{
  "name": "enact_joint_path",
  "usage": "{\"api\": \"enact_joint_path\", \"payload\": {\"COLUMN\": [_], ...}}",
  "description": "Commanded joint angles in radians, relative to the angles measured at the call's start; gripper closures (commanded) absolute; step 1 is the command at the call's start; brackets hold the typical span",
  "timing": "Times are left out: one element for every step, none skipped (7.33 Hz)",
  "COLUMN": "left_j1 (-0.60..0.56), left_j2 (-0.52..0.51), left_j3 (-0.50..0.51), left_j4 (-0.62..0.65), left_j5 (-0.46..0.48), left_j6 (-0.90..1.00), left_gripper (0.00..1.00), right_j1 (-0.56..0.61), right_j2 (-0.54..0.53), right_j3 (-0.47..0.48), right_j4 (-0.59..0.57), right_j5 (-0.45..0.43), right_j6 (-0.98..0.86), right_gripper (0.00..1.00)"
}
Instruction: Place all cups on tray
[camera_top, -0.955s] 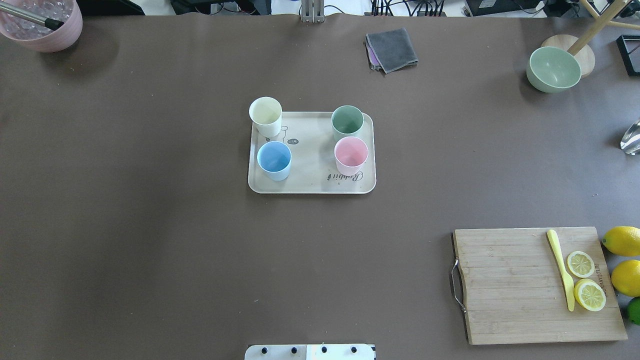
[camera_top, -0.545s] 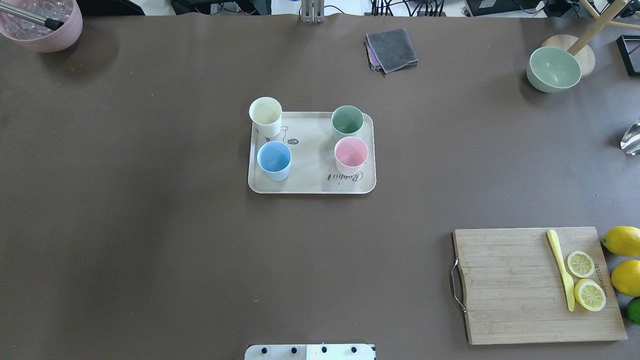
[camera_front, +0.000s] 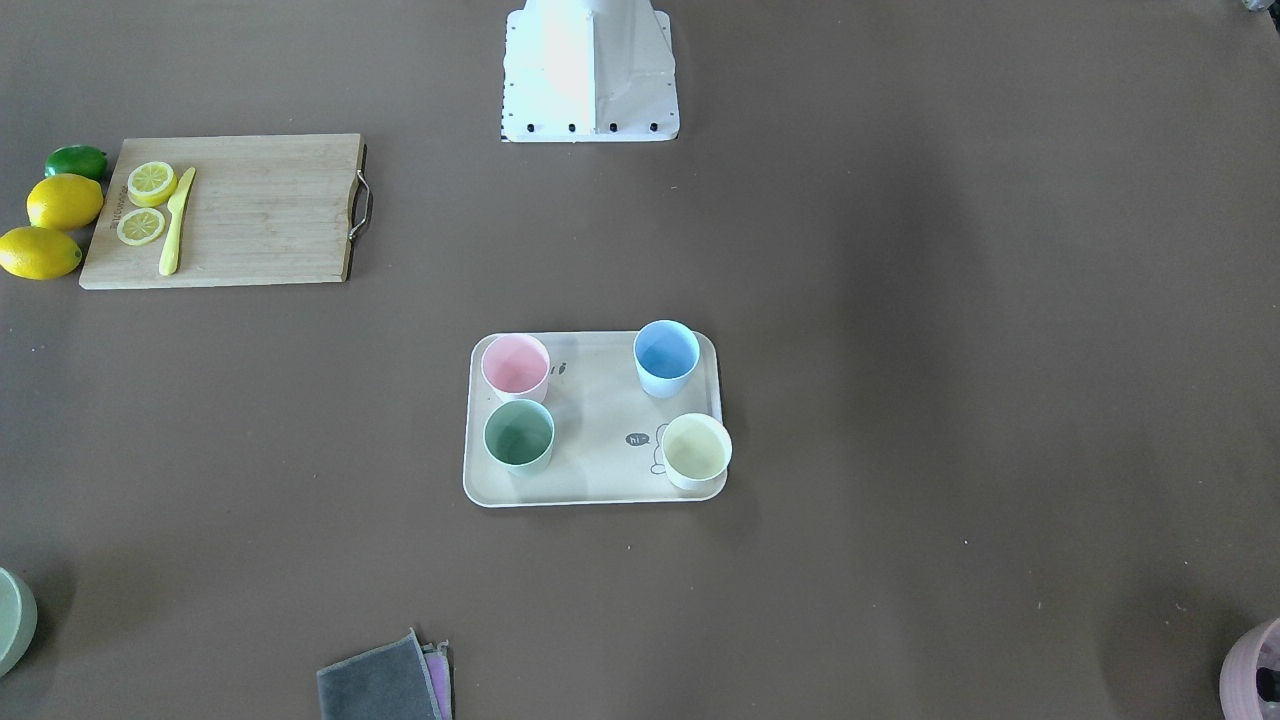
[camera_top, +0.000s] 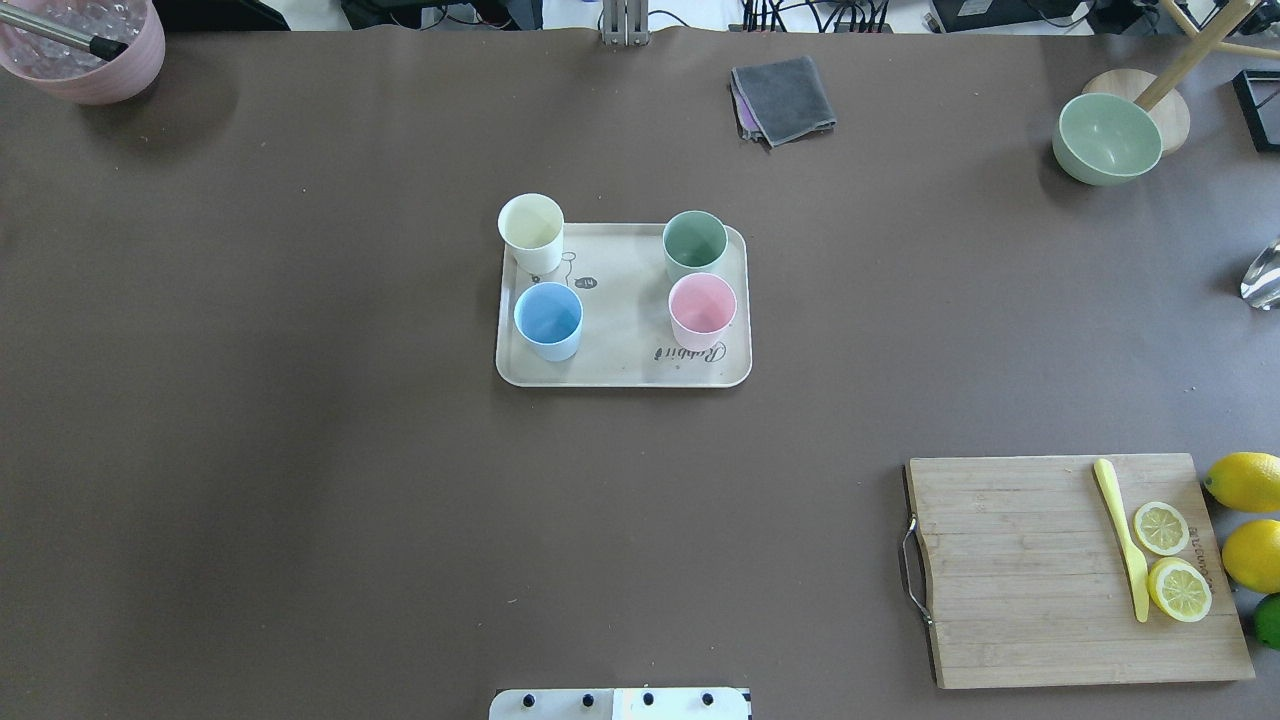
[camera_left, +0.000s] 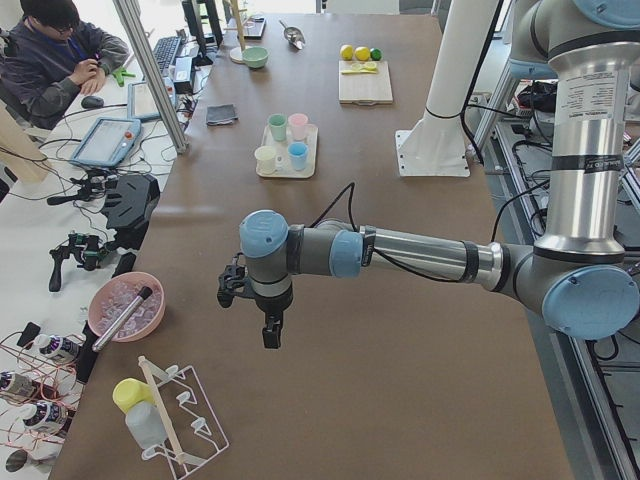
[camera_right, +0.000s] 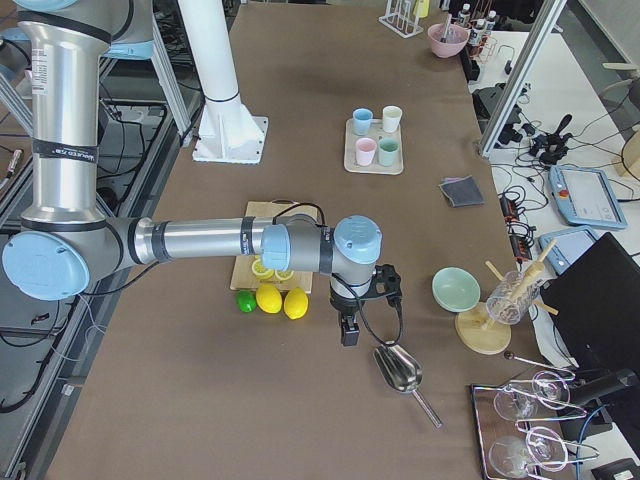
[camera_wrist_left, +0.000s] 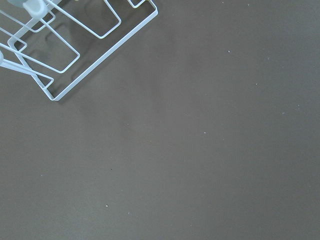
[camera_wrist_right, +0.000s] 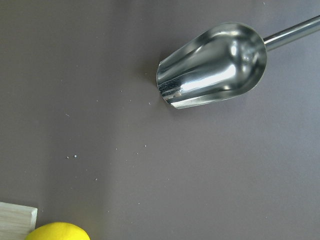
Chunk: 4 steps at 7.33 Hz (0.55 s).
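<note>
- Four cups upright on one tray (camera_top: 620, 345): pink (camera_top: 702, 310), green (camera_top: 695, 245), blue (camera_top: 548, 320), cream (camera_top: 531, 232).
- Two grippers, left gripper (camera_left: 271, 335) and right gripper (camera_right: 348, 332), hang well apart from it; I cannot tell whether their jaws are apart or together.

Bright, even light casts soft shadows, focus is sharp, and the metal scoop (camera_wrist_right: 212, 67) shows glare.

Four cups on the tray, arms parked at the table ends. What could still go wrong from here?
1. The cream cup stands right at a corner of the tray, seemingly against the rim; a nudge could tip it off.
2. The right gripper hangs close to the metal scoop and the lemons; a low sweep toward the tray might knock them.
</note>
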Motion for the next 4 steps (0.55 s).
{"api": "enact_joint_path", "payload": {"left_j1": [0.000,0.002,0.002,0.002], "left_j2": [0.002,0.002,0.002,0.002], "left_j3": [0.000,0.000,0.000,0.000], "left_j4": [0.001,0.001,0.001,0.001], "left_j5": [0.000,0.000,0.000,0.000], "left_j6": [0.000,0.000,0.000,0.000], "left_gripper": [0.02,0.02,0.02,0.02], "right_j1": [0.000,0.000,-0.002,-0.002], "right_j2": [0.000,0.000,0.000,0.000], "right_j3": [0.000,-0.002,0.000,-0.002], "right_j4": [-0.001,-0.001,-0.001,-0.001], "right_j5": [0.000,0.002,0.012,0.017], "right_j6": [0.000,0.000,-0.002,-0.002], "right_gripper": [0.00,0.00,0.00,0.00]}}
